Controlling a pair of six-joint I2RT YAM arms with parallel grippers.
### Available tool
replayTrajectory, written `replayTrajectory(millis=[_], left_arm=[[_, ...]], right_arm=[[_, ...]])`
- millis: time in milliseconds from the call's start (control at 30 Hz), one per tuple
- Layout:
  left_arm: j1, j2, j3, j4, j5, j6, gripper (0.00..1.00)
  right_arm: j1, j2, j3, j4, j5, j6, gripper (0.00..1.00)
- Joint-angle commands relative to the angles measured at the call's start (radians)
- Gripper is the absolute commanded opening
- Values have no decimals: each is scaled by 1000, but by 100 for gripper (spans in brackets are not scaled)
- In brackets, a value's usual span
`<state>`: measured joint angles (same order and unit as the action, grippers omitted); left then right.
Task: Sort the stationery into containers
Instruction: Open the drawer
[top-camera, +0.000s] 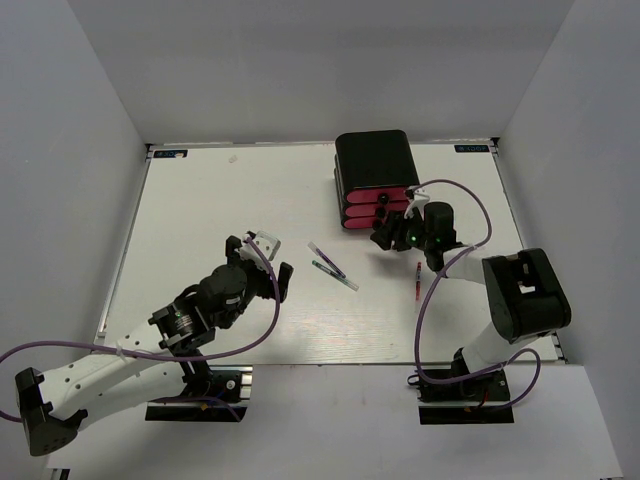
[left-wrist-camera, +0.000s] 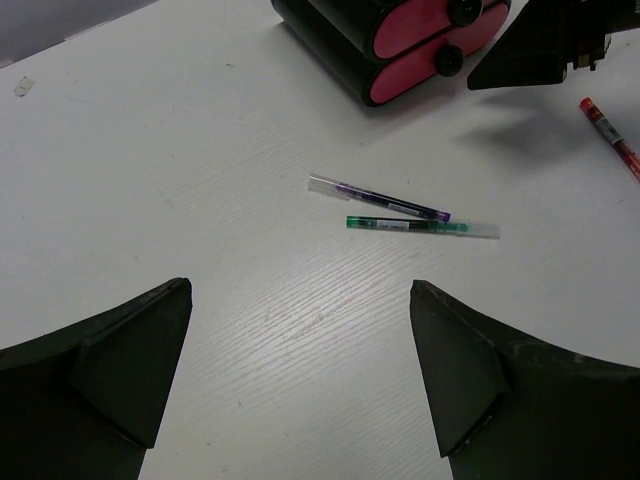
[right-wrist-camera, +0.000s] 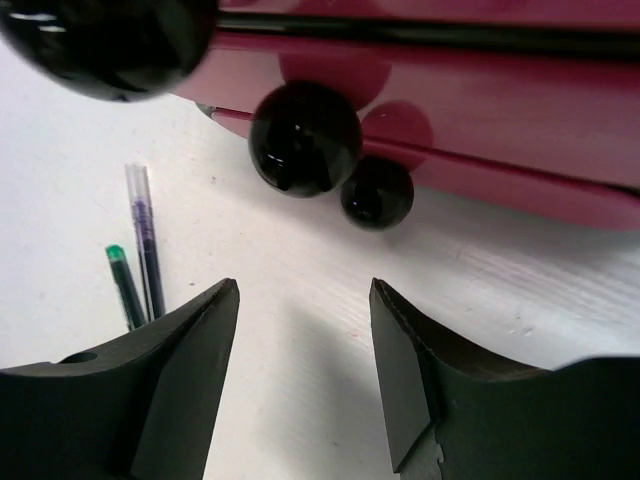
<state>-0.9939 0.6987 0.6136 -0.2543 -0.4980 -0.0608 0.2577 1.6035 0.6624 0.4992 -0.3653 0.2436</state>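
Note:
The containers are three stacked pink drawers (top-camera: 378, 208) with black round knobs (right-wrist-camera: 305, 138), set in a glossy black case (top-camera: 375, 160) at the back right. My right gripper (top-camera: 385, 230) (right-wrist-camera: 305, 292) hovers just in front of the knobs, open, with nothing between its fingers. A purple pen (top-camera: 326, 259) (left-wrist-camera: 380, 200) (right-wrist-camera: 143, 235) and a green pen (top-camera: 335, 275) (left-wrist-camera: 420, 226) (right-wrist-camera: 124, 285) lie side by side mid-table. A red pen (top-camera: 417, 280) (left-wrist-camera: 610, 135) lies by the right arm. My left gripper (top-camera: 260, 260) (left-wrist-camera: 300, 290) is wide open and holds nothing, left of the two pens.
The white table (top-camera: 220, 200) ends at grey walls on three sides. The right arm's purple cable (top-camera: 470, 200) loops beside the case. A small scrap (left-wrist-camera: 23, 86) lies far back left.

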Motion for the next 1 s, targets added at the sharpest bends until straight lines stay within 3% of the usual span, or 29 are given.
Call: replayTrajectory(millis=[0, 400, 967], left_arm=[[1, -4, -6, 12, -2, -1, 100], [1, 15, -6, 21, -11, 9, 100], [1, 51, -6, 21, -11, 18, 100]], right_arm=[[-5, 18, -24, 171, 9, 176, 61], [-3, 82, -115, 357, 153, 375, 56], [-14, 257, -81, 567, 147, 549, 55]])
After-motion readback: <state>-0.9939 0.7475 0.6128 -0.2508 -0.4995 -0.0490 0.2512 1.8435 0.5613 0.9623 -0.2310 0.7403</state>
